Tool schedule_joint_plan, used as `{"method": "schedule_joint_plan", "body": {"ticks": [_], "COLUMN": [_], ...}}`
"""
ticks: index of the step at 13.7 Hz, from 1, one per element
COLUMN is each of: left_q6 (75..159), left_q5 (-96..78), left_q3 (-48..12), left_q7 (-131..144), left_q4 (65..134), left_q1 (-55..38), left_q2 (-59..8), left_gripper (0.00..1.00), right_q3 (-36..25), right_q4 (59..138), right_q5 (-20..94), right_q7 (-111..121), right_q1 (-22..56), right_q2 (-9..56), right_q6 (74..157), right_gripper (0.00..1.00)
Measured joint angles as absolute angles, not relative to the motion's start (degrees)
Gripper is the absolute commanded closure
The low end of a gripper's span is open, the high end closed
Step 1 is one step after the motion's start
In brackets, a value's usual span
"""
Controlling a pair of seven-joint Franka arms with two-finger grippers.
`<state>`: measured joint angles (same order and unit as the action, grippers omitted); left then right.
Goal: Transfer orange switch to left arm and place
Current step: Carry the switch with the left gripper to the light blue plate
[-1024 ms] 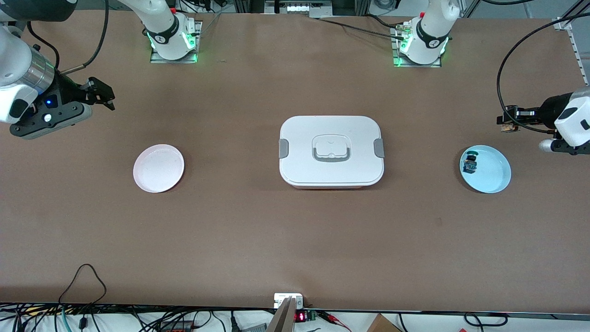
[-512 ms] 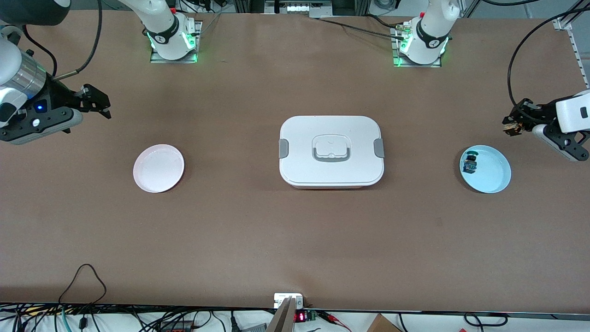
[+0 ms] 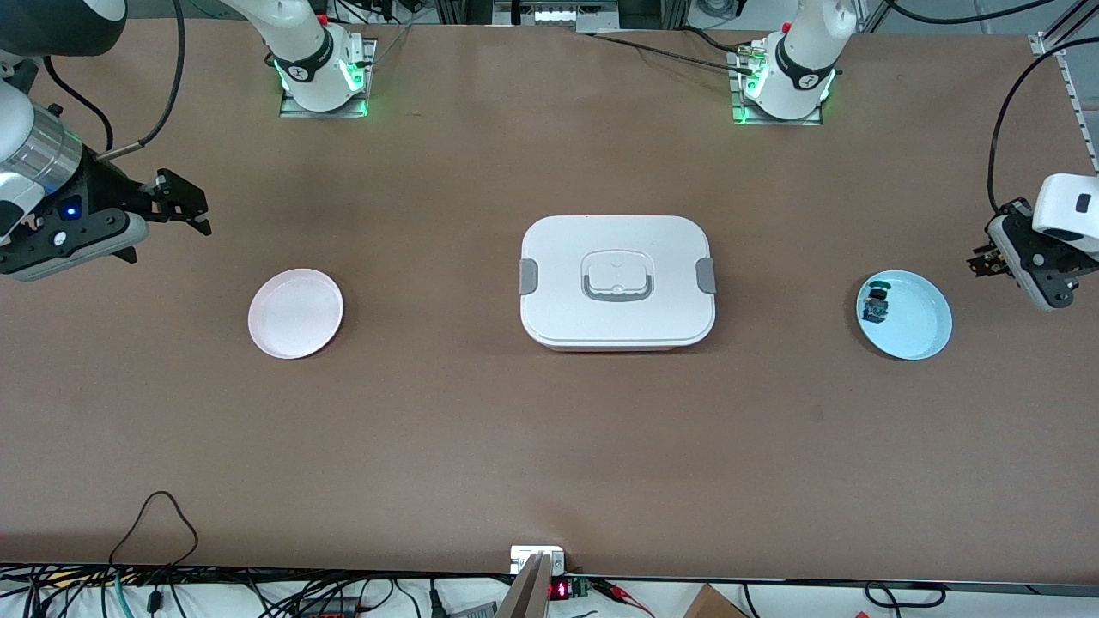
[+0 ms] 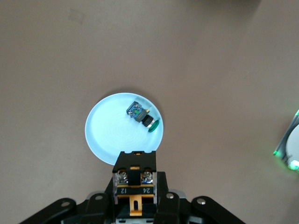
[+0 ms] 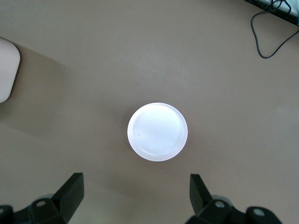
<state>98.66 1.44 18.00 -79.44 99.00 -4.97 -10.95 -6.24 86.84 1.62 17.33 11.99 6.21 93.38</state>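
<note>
The orange switch (image 4: 135, 185), black with an orange middle, is clamped between the fingers of my left gripper (image 4: 135, 189). In the front view the left gripper (image 3: 986, 260) hangs over the table beside the light blue plate (image 3: 920, 326), toward the left arm's end. The white box (image 3: 616, 281) with grey clips sits at the table's middle. My right gripper (image 3: 196, 208) hovers open and holds nothing, over the table near the pale pink plate (image 3: 295, 312). In the right wrist view the right gripper (image 5: 135, 196) stands wide above that plate (image 5: 157, 132).
A small switch with a teal-green top (image 3: 876, 305) lies in the blue plate (image 4: 112, 135), also seen in the left wrist view (image 4: 142, 115). A corner of the box (image 5: 6, 70) shows in the right wrist view. Cables run along the table's front edge.
My left gripper has swung with the orange switch toward the left arm's end of the table and turned downward. The right gripper has shifted only slightly.
</note>
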Motion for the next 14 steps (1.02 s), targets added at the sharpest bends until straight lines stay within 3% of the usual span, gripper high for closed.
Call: {"method": "schedule_joint_plan", "body": {"ticks": [5, 14], "left_q6": [107.02, 113.68], "left_q5": [1.57, 1.57], "left_q3": [16.26, 15.28], "left_q7": [-96.47, -106.37], "left_q4": [100.92, 102.68], "left_q1": [0.34, 3.5], "left_q2": [-16.1, -23.63], "left_gripper": [1.0, 1.0], "right_q3": [-6.24, -6.28], "right_q4": [87.2, 87.96], "right_q5": [1.48, 0.92], "right_q7": [19.31, 18.27], "right_q1": [11.99, 10.98], "right_q2": [6.31, 6.67], "right_q6": [92.97, 92.92], "right_gripper": [0.0, 0.0]}}
